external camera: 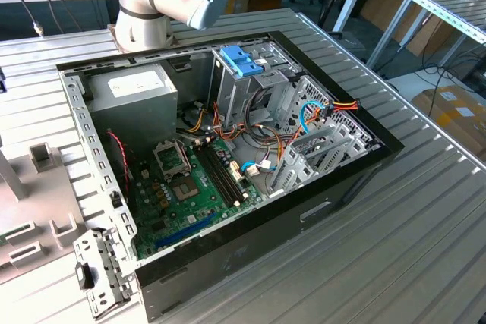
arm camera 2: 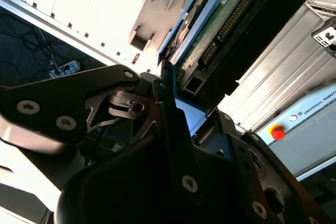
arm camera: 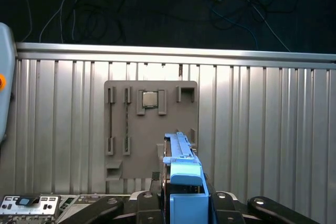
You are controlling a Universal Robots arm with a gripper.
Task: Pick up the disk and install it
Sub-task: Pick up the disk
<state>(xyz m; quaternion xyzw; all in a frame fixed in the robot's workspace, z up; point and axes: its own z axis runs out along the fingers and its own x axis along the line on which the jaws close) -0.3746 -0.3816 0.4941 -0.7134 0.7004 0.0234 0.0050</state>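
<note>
Fingers (arm camera 2: 169, 114) of gripper (arm camera 2: 176, 85) in second wrist view, closed to a narrow gap and clamping the disk (arm camera 2: 257, 30). Dark body, green circuit board (arm camera 2: 226, 1) and connector row (arm camera 2: 228, 24) projecting beyond the fingertips. First wrist view: gripper (arm camera: 186, 205) holding the disk (arm camera: 181, 153) edge-on by its blue rail (arm camera: 186, 182), grey fixture plate (arm camera: 151, 129) beyond the fingertips. Exterior view: open computer case (external camera: 342, 187) on ribbed table (external camera: 425, 248).
</note>
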